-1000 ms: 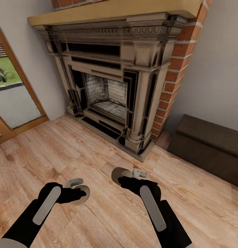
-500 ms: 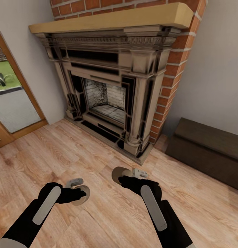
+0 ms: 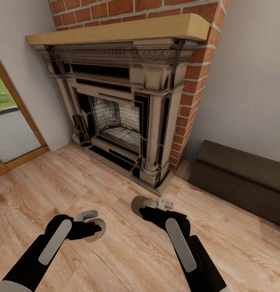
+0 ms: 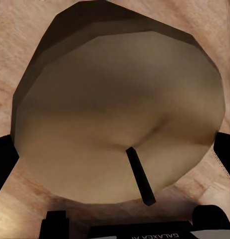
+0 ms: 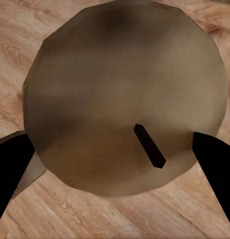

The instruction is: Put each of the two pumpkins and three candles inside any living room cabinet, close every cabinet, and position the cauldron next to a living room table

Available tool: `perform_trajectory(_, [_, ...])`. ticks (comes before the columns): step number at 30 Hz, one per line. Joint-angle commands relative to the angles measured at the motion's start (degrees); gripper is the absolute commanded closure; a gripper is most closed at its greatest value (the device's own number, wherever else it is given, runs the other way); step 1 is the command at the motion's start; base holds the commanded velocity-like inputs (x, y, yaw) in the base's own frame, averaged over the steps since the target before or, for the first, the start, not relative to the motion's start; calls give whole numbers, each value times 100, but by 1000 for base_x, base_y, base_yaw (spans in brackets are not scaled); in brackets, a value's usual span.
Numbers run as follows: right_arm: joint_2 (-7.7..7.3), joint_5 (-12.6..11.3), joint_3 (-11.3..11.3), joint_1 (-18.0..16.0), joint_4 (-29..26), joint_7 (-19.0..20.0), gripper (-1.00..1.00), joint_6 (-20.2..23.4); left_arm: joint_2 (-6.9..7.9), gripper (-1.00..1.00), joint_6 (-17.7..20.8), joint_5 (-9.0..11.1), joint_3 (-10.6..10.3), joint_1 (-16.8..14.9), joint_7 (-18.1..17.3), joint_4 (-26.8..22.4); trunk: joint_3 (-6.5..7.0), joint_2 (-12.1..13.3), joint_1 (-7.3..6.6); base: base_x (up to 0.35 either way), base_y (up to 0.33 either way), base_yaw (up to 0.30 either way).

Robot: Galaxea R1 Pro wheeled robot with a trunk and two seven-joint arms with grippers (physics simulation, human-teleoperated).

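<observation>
At far left of the head view, a wood-framed glass door (image 3: 12,134) meets the light plank floor (image 3: 115,251).

The left claw (image 3: 92,227) sits low over the floor at lower left. It is clamped on a tan candle (image 3: 97,230). In the left wrist view, this candle (image 4: 119,109) presents its round top face with a short dark wick (image 4: 140,177) near centre. The dark fingers (image 4: 4,164) press against opposite sides of the cylinder.

Behind the claws, at centre, a fireplace (image 3: 119,113) stands against the wall. A pale wood mantel (image 3: 119,29) tops it, with red brick (image 3: 196,81) above and along its right side.

The right claw (image 3: 150,205) is level with the left one and apart from it. It grips a second candle (image 3: 140,203). In the right wrist view, that candle (image 5: 124,94) shows the same round top and wick (image 5: 149,145), with a finger (image 5: 12,169) on either side.

At right, the dark-brown cabinet (image 3: 241,178) rests low against the wall, just beside the fireplace base. Its fronts are not readable from this angle.
</observation>
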Motion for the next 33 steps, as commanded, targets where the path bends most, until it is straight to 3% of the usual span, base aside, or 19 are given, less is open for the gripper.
perform_trajectory(1, [-1,-2,3,2,-2,3,100,-49,0,100,-1,6,0,0,3,0,10,0,0,-5,-253,-143])
perform_trajectory(11, [-3,-2,1,23,1,10,100,-263,-1,100,-1,7,0,0,2,0,39,0,0,-96,-126,-90])
perform_trajectory(33, [-9,-5,0,24,12,10,100,-256,-1,100,0,-4,-14,0,6,0,40,0,0,-142,-1,-280])
